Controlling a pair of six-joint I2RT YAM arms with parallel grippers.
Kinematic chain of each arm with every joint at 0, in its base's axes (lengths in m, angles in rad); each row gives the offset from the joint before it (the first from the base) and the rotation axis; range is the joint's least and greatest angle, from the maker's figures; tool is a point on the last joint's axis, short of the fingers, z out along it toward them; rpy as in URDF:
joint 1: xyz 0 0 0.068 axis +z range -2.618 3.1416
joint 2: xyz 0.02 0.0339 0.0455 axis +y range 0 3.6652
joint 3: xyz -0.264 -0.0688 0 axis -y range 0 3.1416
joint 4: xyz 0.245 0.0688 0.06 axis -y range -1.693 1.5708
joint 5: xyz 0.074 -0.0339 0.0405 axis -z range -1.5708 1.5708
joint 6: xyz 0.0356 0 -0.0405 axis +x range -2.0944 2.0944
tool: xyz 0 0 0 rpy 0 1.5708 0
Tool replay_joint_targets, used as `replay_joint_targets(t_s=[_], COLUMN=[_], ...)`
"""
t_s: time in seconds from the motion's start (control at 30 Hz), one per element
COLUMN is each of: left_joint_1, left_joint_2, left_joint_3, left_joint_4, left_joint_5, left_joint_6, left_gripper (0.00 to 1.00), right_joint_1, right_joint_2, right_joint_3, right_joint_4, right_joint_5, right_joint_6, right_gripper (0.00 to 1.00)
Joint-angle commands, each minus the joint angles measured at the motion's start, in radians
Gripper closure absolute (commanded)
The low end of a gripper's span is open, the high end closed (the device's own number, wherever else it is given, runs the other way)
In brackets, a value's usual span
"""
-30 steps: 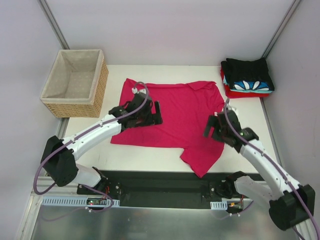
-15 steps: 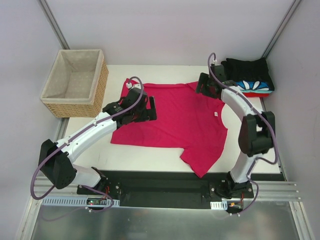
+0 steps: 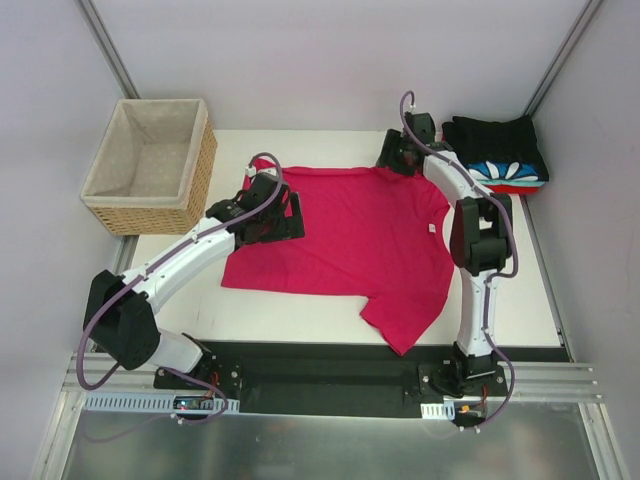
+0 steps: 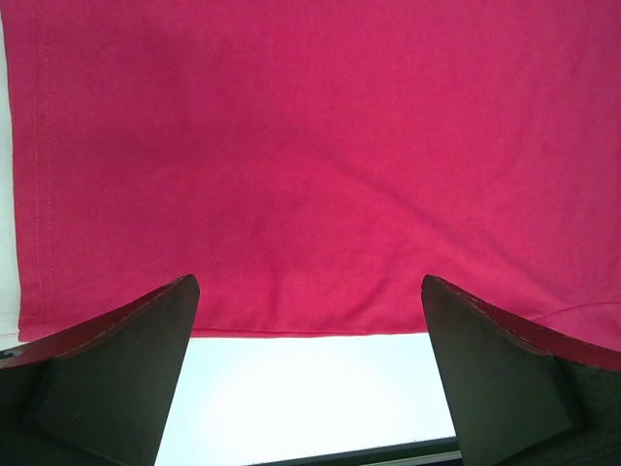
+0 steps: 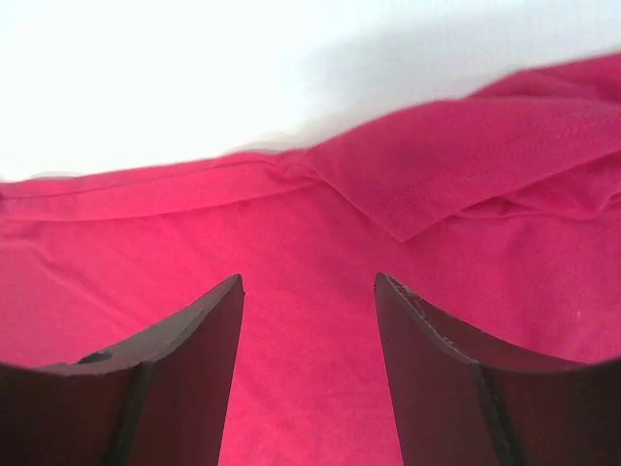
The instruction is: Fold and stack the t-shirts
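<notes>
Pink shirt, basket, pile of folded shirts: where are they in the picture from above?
crimson-pink t-shirt (image 3: 350,235): top view, middle of its body.
wicker basket (image 3: 140,221): top view, its front woven wall.
stack of folded t-shirts (image 3: 500,140): top view, the black shirt on top.

You find the spread t-shirt (image 3: 350,235) at the centre of the table (image 3: 290,310), the wicker basket (image 3: 201,165) left of it, and the folded t-shirt stack (image 3: 497,152) at its far right.

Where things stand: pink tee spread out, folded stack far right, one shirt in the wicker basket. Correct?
No: the top external view shows the wicker basket empty. The pink tee is spread out, the folded stack far right.
</notes>
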Motion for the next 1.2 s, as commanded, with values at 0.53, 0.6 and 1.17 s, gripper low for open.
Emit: replay_joint_targets(t_s=[0.53,0.6,1.17], left_joint_1=[0.057,0.059,0.08], left_joint_2=[0.002,-0.001,0.017], left_joint_3=[-0.01,-0.011,0.004], left_joint_4=[0.027,0.027,0.027], left_joint_5=[0.06,0.063,0.085], left_joint_6=[0.018,0.021,0.019], left_gripper=[0.01,0.01,0.01], right_joint_1=[-0.048,-0.058,-0.086], right_joint_2=[0.084,0.103,0.177], right_joint_3=[0.001,0.013,0.105], right_joint_4=[-0.008,0.001,0.018], right_joint_5=[-0.055,-0.071,-0.12], right_joint_6=[0.062,0.074,0.121], right_gripper=[0.4,0.4,0.44])
